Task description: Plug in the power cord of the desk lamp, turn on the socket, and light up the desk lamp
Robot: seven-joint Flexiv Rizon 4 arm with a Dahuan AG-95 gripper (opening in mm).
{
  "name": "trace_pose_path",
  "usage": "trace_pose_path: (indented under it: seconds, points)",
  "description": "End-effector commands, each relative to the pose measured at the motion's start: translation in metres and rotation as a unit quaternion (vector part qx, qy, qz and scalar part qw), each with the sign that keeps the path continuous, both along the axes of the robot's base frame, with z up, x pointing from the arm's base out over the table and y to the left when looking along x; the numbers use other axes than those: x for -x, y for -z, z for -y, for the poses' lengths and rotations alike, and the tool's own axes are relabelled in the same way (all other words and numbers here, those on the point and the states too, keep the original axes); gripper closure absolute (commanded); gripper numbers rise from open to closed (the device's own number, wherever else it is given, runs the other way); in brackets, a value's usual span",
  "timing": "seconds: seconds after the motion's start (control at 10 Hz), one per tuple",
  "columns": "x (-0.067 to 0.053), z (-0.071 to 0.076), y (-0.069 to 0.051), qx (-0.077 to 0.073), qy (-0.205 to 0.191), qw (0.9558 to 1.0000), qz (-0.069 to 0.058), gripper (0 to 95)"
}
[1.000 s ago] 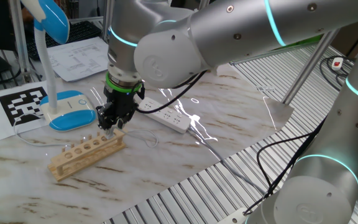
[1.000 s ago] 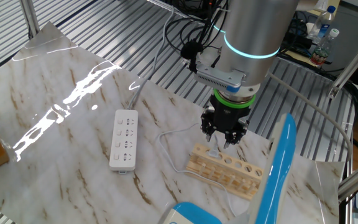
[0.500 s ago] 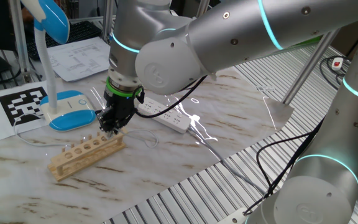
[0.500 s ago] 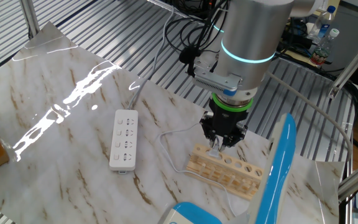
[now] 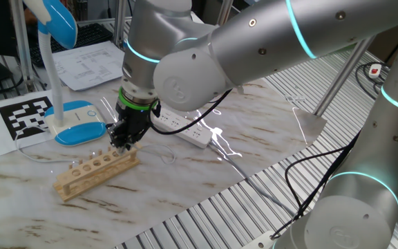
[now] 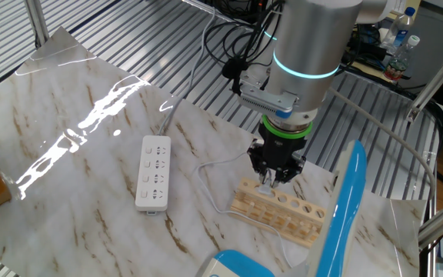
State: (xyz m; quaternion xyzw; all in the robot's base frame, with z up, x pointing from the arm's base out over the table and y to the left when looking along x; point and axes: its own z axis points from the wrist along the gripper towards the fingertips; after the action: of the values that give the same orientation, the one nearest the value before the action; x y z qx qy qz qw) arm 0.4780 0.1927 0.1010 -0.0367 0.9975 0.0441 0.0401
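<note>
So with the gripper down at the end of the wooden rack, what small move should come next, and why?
Probably a short straight lift. The gripper sits at the end of the wooden rack, fingers looking closed on a small whitish piece, likely the plug of the power cord. The socket lies apart, nothing plugged in, so the plug must come free first.

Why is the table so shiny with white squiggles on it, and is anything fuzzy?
In one fixed view, overhead light glares off the marble table in bright squiggles beside the socket. In the other fixed view, a bigger glare streak crosses the table left of the socket, and the desk lamp looks soft because it is so near the camera. The claw looks sharp.
</note>
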Motion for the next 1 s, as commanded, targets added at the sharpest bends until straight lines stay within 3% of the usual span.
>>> trace_pose_path:
  seconds: [0.1,0.5,0.6,1.0]
  points:
    - [-0.0005,-0.0001,0.0022,0.000,0.001,1.0000,0.002,76.0]
    - [-0.0007,-0.0006,0.0056,0.001,0.004,1.0000,0.005,76.0]
    - [-0.0007,-0.0006,0.0058,0.001,0.003,1.0000,0.004,95.0]
    - [-0.0006,-0.0013,0.0064,0.004,0.011,0.9999,0.004,95.0]
